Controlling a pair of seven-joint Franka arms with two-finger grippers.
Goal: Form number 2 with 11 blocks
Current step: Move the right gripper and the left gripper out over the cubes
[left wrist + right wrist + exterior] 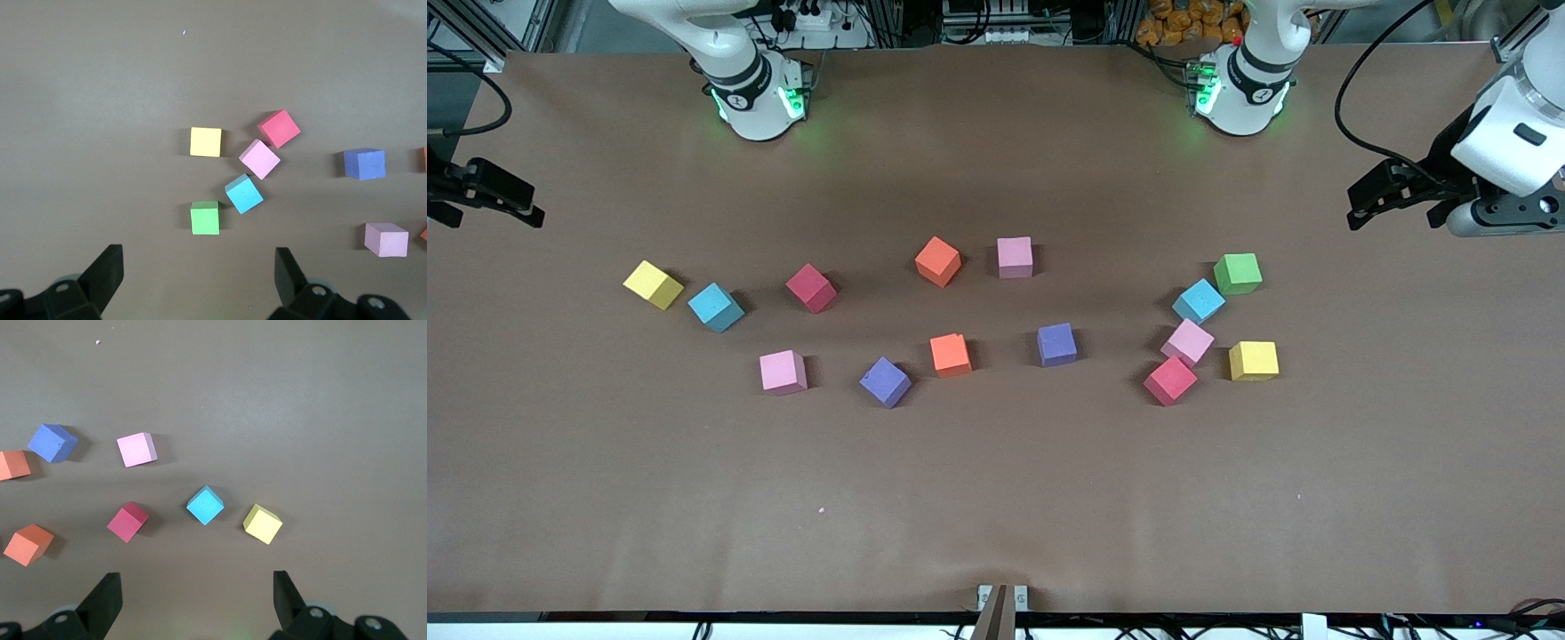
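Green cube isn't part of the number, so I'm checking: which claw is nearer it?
Left. The left claw hangs beside the green cube; the right claw waits at the table's right-arm end.

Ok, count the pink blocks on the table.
3. One pink block beside an orange one, farthest from the front camera; one nearer, toward the right arm's end; one in the cluster toward the left arm's end.

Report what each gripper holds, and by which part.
Nothing is held. The left gripper and the right gripper are both open and empty, waiting at their ends of the table.

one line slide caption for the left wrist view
Open left claw above a cluster of green, light blue, pink, red and yellow cubes.
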